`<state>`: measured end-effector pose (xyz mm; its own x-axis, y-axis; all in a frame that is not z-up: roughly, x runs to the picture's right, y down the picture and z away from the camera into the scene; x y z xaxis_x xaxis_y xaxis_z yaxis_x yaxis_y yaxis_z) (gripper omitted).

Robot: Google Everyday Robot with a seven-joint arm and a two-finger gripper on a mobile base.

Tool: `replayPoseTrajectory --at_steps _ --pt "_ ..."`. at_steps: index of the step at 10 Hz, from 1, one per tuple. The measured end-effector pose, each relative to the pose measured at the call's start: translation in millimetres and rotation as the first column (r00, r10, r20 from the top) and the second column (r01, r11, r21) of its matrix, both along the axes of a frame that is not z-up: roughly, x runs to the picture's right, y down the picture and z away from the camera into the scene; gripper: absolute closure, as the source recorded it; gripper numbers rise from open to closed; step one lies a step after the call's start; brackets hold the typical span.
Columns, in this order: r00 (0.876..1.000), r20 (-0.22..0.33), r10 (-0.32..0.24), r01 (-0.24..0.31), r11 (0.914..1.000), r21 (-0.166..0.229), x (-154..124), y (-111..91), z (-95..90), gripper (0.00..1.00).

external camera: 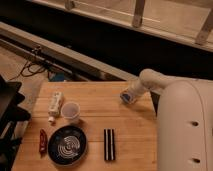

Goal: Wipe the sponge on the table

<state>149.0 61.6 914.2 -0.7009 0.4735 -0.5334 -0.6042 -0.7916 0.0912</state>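
The light wooden table (95, 97) fills the lower middle of the camera view. My gripper (127, 97) reaches in from the right on a white arm and sits low over the table's far right part. It is shut on the small light-blue sponge (126, 98), which is held just above the tabletop. Most of the sponge is covered by the gripper.
On the left half lie a white bottle (55, 104), a clear cup (70, 111), a black round dish (67, 145) and a small red tool (42, 141). A black-and-white striped bar (109, 144) lies near the front. The robot's white body (185, 130) fills the right side.
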Motion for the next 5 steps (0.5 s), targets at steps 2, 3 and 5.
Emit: replayPoseTrajectory --at_steps 2,3,5 --pt "0.999 -0.025 0.021 -0.021 0.9995 -0.022 0.2 19.6 -14.2 0.98" --pt "0.999 -0.028 0.017 -0.019 0.9989 -0.044 -7.4 31.0 -19.5 0.98" --pt "1.000 -0.020 -0.017 0.015 0.9934 -0.114 -31.4 52.9 -28.4 0.98"
